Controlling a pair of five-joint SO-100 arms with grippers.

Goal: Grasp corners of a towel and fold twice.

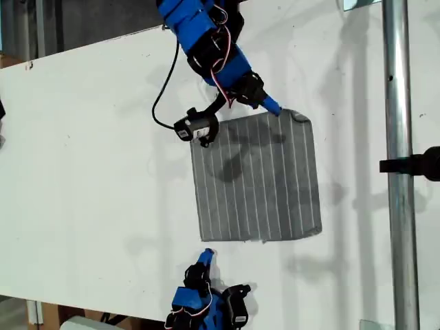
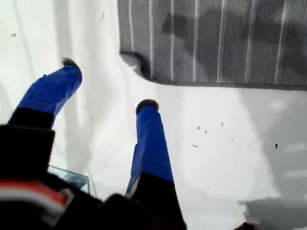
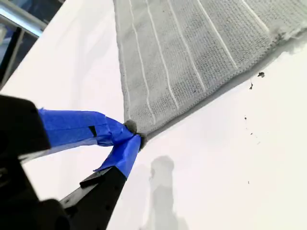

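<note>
Flat on the white tabletop: the grey striped towel. Clear only in the second wrist view: second end effector pinched shut on one towel corner. In the first wrist view: first end effector spread open, holding nothing, just short of a curled corner. Partly cut off at the exterior view's bottom edge: the first arm.

White tabletop, vertical metal pole, soft shadows
</note>
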